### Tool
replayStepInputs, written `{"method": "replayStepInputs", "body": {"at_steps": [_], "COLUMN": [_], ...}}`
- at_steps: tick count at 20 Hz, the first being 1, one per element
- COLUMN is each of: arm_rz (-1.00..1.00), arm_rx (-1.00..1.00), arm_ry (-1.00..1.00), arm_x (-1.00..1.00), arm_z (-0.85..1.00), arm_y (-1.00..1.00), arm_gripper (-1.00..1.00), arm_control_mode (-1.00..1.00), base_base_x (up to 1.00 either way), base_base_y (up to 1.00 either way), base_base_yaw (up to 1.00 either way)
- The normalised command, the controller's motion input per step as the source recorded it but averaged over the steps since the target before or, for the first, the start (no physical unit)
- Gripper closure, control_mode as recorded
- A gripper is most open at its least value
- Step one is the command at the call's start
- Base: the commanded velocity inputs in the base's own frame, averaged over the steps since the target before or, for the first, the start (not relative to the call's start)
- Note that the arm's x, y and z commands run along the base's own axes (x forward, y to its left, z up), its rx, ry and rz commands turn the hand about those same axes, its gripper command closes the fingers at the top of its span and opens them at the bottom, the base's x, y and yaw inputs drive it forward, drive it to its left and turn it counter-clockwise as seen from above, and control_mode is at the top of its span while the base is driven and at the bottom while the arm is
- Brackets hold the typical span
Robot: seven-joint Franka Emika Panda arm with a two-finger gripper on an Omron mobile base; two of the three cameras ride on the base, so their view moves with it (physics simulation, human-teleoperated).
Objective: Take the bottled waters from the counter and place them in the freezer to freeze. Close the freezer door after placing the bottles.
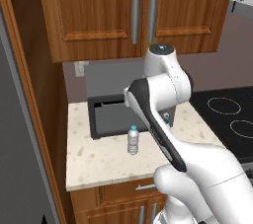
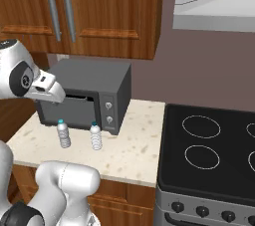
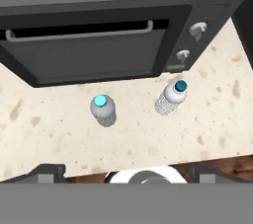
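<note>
Hand view: both bottled waters stand on the bench before the toaster oven; hand spread wide, empty. Nothing is frozen yet.

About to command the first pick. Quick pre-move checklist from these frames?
1. Both bottled waters upright on the counter: ok. Left bottle, right bottle.
2. Bottles apart from each other, with room to close on one: ok.
3. Bottles clear of the toaster oven: ok, both stand in front of it, not touching.
4. Gripper open and empty: ok, fingertips spread wide at the edge of the hand view, nothing between them.
5. Gripper lined up over a bottle: not ok, it hangs above the counter's front edge, short of both.
6. Freezer door open: cannot tell.
</note>
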Motion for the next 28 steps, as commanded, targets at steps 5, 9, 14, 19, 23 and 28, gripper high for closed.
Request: {"method": "replayStepInputs", "body": {"at_steps": [5,9,14,19,23,28], "arm_rz": [-0.23,-0.33,-0.32,-0.26,-0.13,-0.04], "arm_rx": [0.0,0.0,0.0,-0.04,-0.09,-0.17], "arm_ry": [0.0,-0.04,-0.05,-0.13,-0.18,-0.22], "arm_x": [-0.01,0.0,0.0,0.03,0.07,0.02], "arm_z": [-0.22,-0.42,-0.59,-0.71,-0.65,-0.43], "arm_y": [0.34,0.4,0.29,0.04,0.02,0.11], "arm_gripper": [-1.0,-1.0,-1.0,-1.0,-1.0,-1.0], "arm_control_mode": [-1.0,-1.0,-1.0,-1.0,-1.0,-1.0], "base_base_x": [0.0,0.0,0.0,0.0,0.0,0.0], "base_base_y": [0.0,0.0,0.0,0.0,0.0,0.0], "base_base_yaw": [0.0,0.0,0.0,0.0,0.0,0.0]}}
